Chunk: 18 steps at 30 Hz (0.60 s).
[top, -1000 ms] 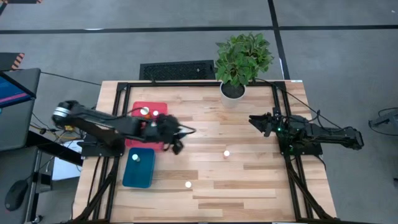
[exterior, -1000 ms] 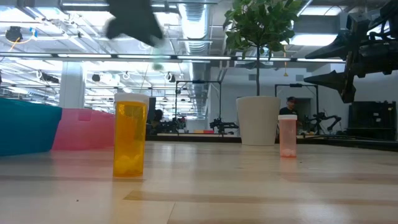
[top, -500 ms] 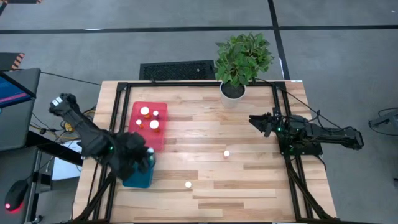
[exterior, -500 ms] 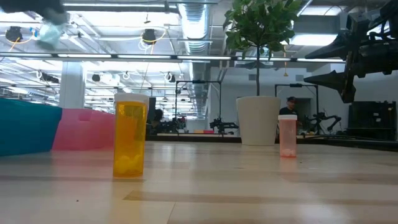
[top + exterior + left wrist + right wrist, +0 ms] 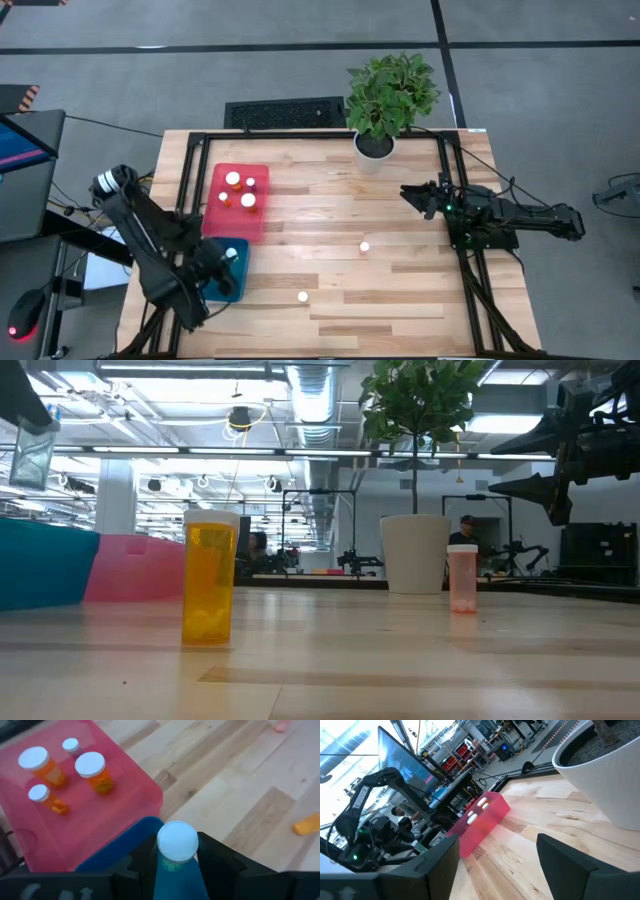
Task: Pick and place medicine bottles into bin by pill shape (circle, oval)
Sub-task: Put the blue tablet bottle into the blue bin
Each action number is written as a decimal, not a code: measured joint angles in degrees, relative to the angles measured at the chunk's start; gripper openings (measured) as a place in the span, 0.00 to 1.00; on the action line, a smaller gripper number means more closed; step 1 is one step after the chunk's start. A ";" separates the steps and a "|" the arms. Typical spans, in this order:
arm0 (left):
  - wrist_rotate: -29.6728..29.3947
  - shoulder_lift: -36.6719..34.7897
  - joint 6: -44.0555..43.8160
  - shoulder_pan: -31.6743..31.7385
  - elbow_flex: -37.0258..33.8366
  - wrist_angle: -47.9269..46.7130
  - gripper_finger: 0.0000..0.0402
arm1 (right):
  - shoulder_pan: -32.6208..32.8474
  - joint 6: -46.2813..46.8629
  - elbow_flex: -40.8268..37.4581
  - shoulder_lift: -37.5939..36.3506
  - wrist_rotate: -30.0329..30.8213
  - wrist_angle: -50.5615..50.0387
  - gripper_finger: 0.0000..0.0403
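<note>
My left gripper is shut on a medicine bottle with a white cap and a clear body, and holds it above the blue bin. The bottle also shows in the low view, high at the left. The red bin holds several white-capped amber bottles. An amber bottle stands near the table's front. A small pink bottle stands mid-table. My right gripper is open and empty at the right side, away from the bottles.
A potted plant in a white pot stands at the back edge. Black frame rails run along the left and right sides of the table. A person shows far off in the room behind.
My left arm has swung from beside the red bin towards the front, to over the blue bin, carrying the bottle lower. The right arm has not moved.
</note>
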 joint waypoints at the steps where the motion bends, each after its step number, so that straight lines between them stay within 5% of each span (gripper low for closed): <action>1: -0.36 1.24 -0.69 -0.02 0.00 -0.14 0.29 | 0.00 0.00 0.00 0.00 0.02 0.00 0.69; 11: 0.18 7.61 -18.68 -1.84 -5.70 1.46 0.30 | -0.02 0.39 0.00 0.00 0.11 0.02 0.69; 18: 0.15 7.78 -17.51 -0.39 -10.01 2.63 0.30 | -0.02 0.68 0.00 -0.01 0.13 0.02 0.69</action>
